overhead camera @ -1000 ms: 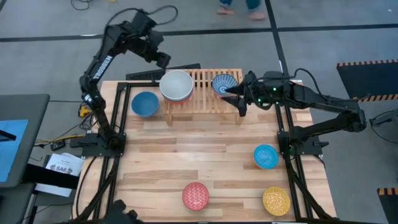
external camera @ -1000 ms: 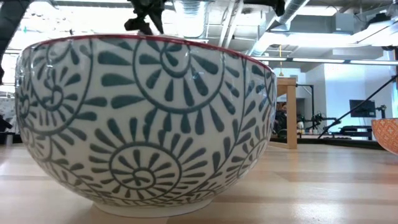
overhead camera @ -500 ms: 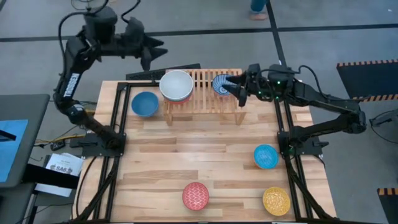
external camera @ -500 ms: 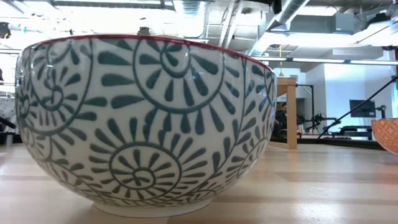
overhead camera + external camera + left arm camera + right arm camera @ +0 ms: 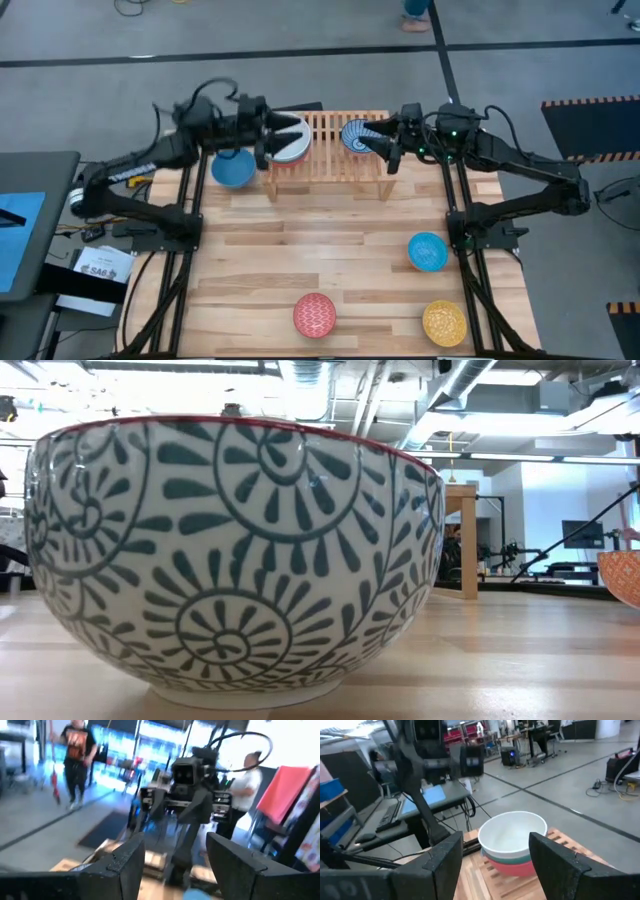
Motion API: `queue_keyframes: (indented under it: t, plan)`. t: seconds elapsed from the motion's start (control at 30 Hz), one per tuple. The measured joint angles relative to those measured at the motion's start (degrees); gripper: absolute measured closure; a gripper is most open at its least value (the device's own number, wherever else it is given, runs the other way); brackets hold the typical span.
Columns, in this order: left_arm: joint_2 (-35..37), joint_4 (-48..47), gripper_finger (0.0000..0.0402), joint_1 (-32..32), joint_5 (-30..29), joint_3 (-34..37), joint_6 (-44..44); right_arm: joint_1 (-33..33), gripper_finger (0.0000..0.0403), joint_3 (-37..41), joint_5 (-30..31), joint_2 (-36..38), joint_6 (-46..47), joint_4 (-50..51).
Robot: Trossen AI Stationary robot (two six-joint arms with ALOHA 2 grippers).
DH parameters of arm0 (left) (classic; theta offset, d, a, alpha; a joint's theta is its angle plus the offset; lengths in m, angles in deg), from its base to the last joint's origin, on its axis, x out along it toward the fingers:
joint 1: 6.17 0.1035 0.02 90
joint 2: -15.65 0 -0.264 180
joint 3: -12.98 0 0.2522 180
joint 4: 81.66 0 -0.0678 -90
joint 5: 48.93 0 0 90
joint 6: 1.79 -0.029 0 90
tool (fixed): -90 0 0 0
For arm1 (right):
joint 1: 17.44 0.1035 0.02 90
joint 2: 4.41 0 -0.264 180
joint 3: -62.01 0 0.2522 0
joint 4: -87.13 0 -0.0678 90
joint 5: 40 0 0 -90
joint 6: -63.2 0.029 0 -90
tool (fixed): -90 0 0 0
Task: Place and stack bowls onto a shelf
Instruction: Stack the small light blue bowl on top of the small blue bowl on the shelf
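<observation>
1. Counter. The light plank counter (image 5: 330, 250) carries the low slatted light-wood shelf (image 5: 322, 165) at its far edge. Four bowls wait off the shelf: the plain blue bowl (image 5: 232, 168) just beside the shelf's left end, and the light blue bowl (image 5: 427, 251), red patterned bowl (image 5: 314, 315) and yellow patterned bowl (image 5: 444, 322) well apart from it, toward the near edge.

2. Change. My left arm has risen and swung toward the shelf; my left tool (image 5: 272, 138) now sits at the shelf's left end. My right tool (image 5: 385, 148) has risen slightly at the shelf's right part. Judgement: both placements are complete, and both arms are free for the next bowl.

3. Shelf load. The white bowl (image 5: 512, 832) is nested in the red bowl (image 5: 516, 866), directly beside my left tool. The blue-white patterned bowl (image 5: 355, 135) stands just beside my right tool, apart from it.

4. Tools. Both have their fingers spread and carry nothing.
</observation>
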Motion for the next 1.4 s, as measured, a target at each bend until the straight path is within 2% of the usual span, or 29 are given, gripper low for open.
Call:
queue_keyframes:
  t: [0.07, 0.17, 0.4, 0.5, 0.57, 0.7, 0.9, 0.97, 1.07, 1.23, 1.33, 1.4]
  plan:
    - [2.6, 4.6, 0.0207, -0.7, -0.3, 5.7, -0.2, 0.0, 0.0149, -0.1, -0.2, 0.3, -0.9, -0.4]
    - [5.7, 6.0, 0.0207, -1.0, -2.1, 10.6, -1.7, -0.2, 0.0149, -0.1, -0.2, 0.7, -1.5, -0.3]
    - [7.5, 4.9, 0.0207, -1.0, -3.2, 11.7, -2.8, -0.2, 0.0149, -0.1, -0.2, 0.7, -1.5, -0.5]
    - [7.4, 4.7, 0.0207, -1.0, -3.2, 11.7, -2.8, 0.5, 0.0149, -0.3, -0.5, 0.6, 2.7, 0.4]
    - [7.5, 4.2, 0.0207, -0.9, -3.2, 11.7, -2.8, 1.6, 0.0149, -2.0, -2.9, 0.6, 6.0, 6.6]
    - [7.4, 2.6, 0.0207, -1.0, -3.2, 11.7, -2.8, 7.5, 0.0149, -5.1, -4.8, -0.4, 10.8, 27.0]
    - [7.4, 2.6, 0.0207, -0.9, -3.2, 11.7, -2.7, 20.4, 0.0149, -3.3, -5.2, -3.8, 28.7, 56.7]
    - [7.4, 2.7, 0.0207, -0.9, -3.2, 11.7, -2.7, 25.6, 0.0149, -1.3, -5.4, -5.5, 37.2, 61.5]
    - [7.4, 3.1, 0.0207, -0.9, -3.2, 11.7, -2.7, 32.6, 0.0149, 3.2, -6.9, -7.2, 50.0, 62.4]
    - [7.4, 3.2, 0.0207, -0.9, -3.2, 11.7, -2.7, 41.5, 0.0149, 11.3, -8.0, -10.9, 68.8, 57.4]
    - [7.4, 3.2, 0.0207, -0.9, -3.2, 11.7, -2.7, 45.0, 0.0149, 14.4, -7.9, -13.0, 77.7, 56.3]
    - [7.4, 3.2, 0.0207, -0.9, -3.2, 11.7, -2.6, 46.4, 0.0149, 15.7, -7.9, -14.7, 80.4, 56.1]
